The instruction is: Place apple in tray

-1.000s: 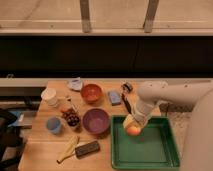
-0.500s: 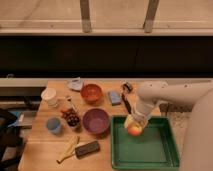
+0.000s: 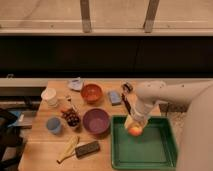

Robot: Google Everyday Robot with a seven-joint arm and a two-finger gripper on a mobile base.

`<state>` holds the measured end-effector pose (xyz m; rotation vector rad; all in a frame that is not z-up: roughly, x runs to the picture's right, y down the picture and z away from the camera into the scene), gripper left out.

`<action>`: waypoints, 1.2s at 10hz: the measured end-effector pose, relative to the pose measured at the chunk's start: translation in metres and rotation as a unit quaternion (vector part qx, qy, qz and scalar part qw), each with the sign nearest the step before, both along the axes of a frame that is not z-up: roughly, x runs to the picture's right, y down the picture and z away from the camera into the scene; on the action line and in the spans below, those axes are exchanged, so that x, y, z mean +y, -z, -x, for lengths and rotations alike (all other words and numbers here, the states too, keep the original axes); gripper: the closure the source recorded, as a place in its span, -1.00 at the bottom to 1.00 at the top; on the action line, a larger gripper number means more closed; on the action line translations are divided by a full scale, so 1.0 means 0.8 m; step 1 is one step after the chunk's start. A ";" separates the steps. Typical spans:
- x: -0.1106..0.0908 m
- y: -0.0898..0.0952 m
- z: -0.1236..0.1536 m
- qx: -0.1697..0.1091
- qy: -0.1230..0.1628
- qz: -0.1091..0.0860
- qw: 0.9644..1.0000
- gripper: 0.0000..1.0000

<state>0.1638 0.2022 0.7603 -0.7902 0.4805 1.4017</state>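
Hand (image 3: 135, 126) points down, gripping apple (image 3: 135, 131) over tray (image 3: 150, 155).

Purple bowl (image 3: 96, 120), red-orange bowl (image 3: 91, 92), banana (image 3: 68, 149), grapes (image 3: 72, 118), blue cup (image 3: 53, 125) on wooden table (image 3: 45, 147).

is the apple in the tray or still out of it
Inside the rim, at least. The apple shows against the green tray at its upper left, with the gripper right at it. Whether it rests on the floor: cannot tell.

I see the tool (image 3: 134, 125) over the large green rectangular plastic tray's (image 3: 145, 161) back-left corner, small round yellow-red apple (image 3: 135, 131) beneath it; round purple bowl (image 3: 96, 121) sits left on the wooden table (image 3: 47, 147)
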 end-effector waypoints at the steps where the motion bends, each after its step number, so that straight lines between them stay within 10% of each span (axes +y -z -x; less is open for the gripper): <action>1: 0.004 -0.003 -0.002 0.003 0.002 0.002 1.000 0.02; 4: 0.013 -0.011 -0.007 0.009 -0.002 0.007 1.000 -0.42; 12: 0.028 -0.025 -0.018 0.016 -0.018 0.020 1.000 -0.42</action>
